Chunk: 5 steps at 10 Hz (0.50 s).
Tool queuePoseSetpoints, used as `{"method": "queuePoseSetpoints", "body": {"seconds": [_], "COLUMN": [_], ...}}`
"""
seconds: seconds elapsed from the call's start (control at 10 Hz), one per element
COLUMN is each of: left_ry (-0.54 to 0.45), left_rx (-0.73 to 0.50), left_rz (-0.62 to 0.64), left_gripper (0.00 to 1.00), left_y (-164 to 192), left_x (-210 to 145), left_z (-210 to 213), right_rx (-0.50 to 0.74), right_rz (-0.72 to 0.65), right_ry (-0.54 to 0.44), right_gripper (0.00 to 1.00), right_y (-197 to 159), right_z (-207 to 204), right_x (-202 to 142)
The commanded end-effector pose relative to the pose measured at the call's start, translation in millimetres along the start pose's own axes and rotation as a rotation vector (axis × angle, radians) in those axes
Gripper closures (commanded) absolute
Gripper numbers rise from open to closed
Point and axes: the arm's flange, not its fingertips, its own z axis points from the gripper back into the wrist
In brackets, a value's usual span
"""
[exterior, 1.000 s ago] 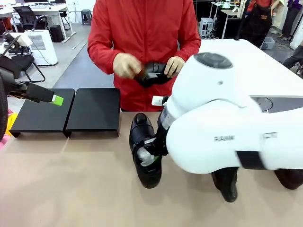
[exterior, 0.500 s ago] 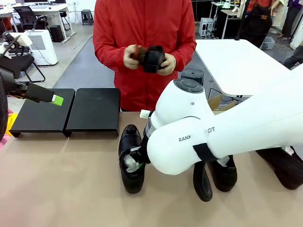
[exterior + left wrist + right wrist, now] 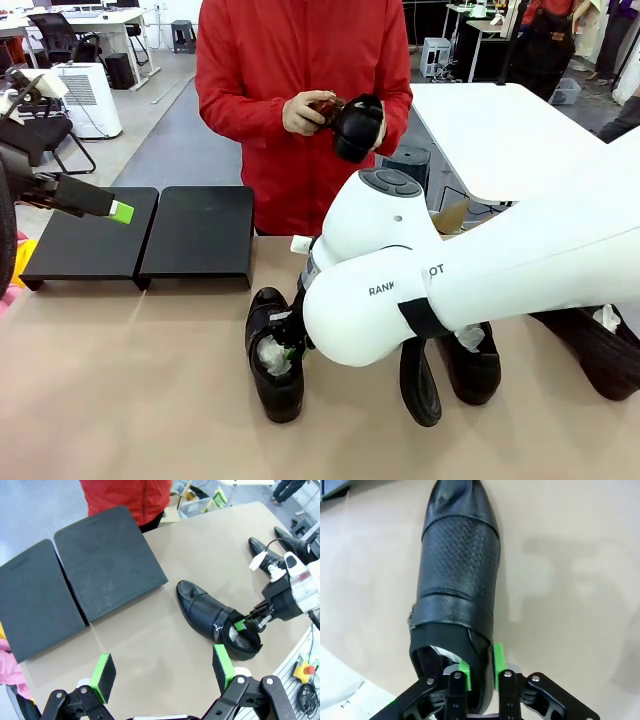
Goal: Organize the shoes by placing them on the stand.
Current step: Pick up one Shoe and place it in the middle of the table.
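Right gripper (image 3: 481, 667) pinches one shoe (image 3: 460, 580) by its heel rim, free table (image 3: 120, 380) up to the stand (image 3: 195, 230) and its two platforms, left gripper (image 3: 163, 670) hangs spread wide

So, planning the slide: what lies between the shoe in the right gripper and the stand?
Only bare table separates that shoe from the stand, as the left wrist view shows.

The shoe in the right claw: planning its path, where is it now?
In the front view the shoe sits near centre, just robot-side of the right corner of the stand, its heel rim pinched in the right claw.
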Motion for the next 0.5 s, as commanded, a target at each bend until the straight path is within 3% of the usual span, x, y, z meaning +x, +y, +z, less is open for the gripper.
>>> {"method": "queuePoseSetpoints", "body": {"seconds": [0.0,0.1,0.4], "left_ry": [0.004,0.004,0.004], "left_rx": [-0.004,-0.004,-0.004], "left_rz": [-0.014,-0.014,-0.014], "left_gripper": [0.0,0.0,0.0], "left_y": [2,2,2], "left_x": [-1,-1,-1], "left_z": [1,1,1], "right_rx": [0.028,0.036,0.075], "right_rz": [-0.045,-0.044,-0.021], "right_ry": [-0.012,-0.023,-0.066], "right_gripper": [0.11,0.0,0.0], "right_y": [-5,-7,-14], "right_z": [15,26,62], "right_x": [-7,-12,-27]}}
